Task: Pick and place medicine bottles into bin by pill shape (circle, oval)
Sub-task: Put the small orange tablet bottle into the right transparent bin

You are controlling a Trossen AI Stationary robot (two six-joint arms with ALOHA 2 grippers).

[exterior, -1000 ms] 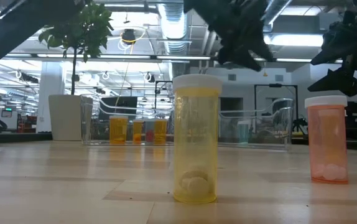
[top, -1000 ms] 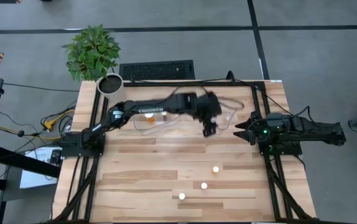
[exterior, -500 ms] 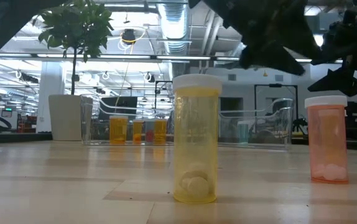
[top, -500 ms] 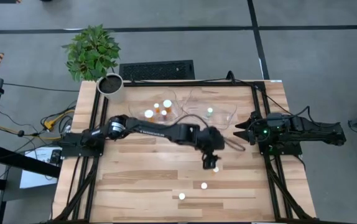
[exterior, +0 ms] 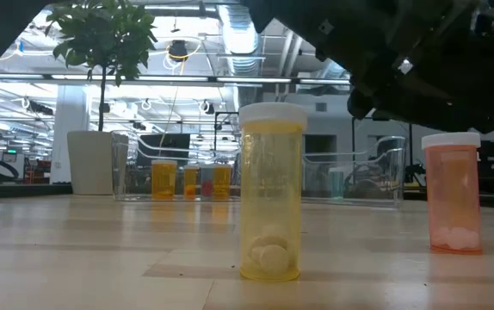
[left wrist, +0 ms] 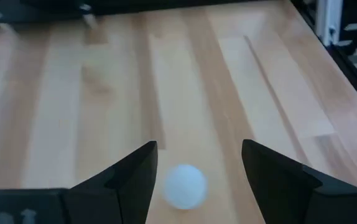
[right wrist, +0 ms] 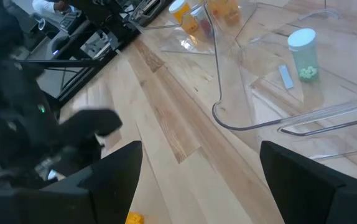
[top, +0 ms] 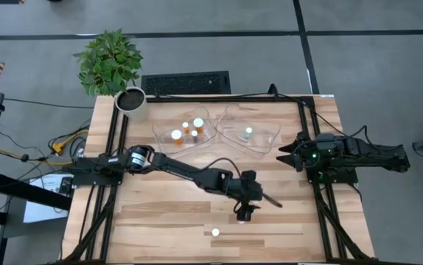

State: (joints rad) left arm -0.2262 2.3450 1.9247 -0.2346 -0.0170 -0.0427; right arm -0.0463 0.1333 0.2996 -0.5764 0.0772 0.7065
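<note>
Three medicine bottles stand upright on the near half of the table. One is a yellow bottle [exterior: 271,194] whose white cap [top: 215,232] shows from above. Another is an orange bottle [exterior: 452,194] with a white cap [left wrist: 185,185]. My left gripper [top: 244,213] hangs open just above that cap, one finger on either side, slanting down toward the near edge [left wrist: 200,149]. Clear of it all, my right gripper [top: 285,154] waits open at the table's right edge [right wrist: 197,174].
Two clear bins stand at the far middle of the table. The left bin [top: 160,140] holds several bottles, and the right bin [top: 267,136] holds one green bottle [right wrist: 303,53]. A potted plant [top: 130,99] sits at the far left corner. Bare wood lies around the three bottles.
My left gripper has swung from above the bins toward the near edge and come down, ending over the orange bottle's cap. The gap between its fingers looks unchanged. No bottle has moved.
</note>
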